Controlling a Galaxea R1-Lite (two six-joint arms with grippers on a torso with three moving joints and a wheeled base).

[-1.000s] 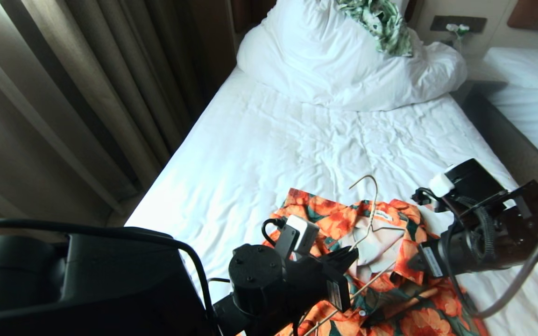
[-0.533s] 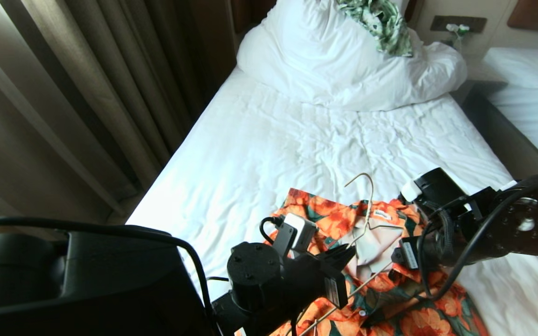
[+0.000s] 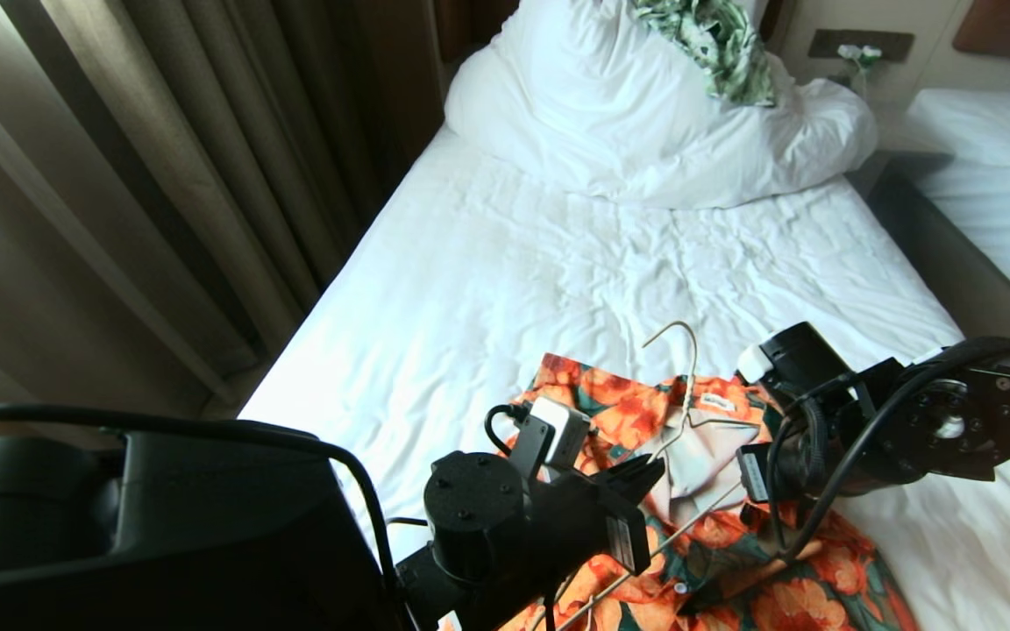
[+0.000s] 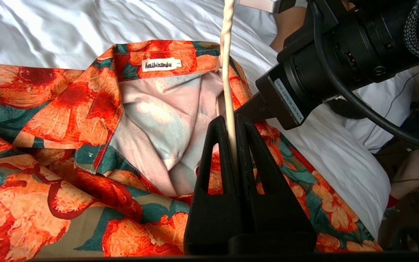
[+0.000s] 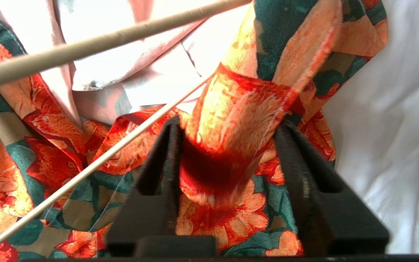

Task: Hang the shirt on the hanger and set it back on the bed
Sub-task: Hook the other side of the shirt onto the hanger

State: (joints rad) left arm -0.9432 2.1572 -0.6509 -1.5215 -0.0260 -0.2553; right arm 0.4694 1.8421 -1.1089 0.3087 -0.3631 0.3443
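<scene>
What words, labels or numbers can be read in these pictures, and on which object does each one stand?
"haibinanlu", roughly, in dark script: white neck label inside the collar of the shirt; the letters are not fully clear.
White sticker on the right arm's wrist housing: a printed code, too small to read.
White sticker on the left arm's wrist: too small to read.
No other text is visible.

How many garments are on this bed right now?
2. The orange flowered shirt lies at the near end of the bed, under both grippers. A green leaf-print garment sits on the bunched duvet at the far end. More could be hidden beneath the duvet.
</scene>
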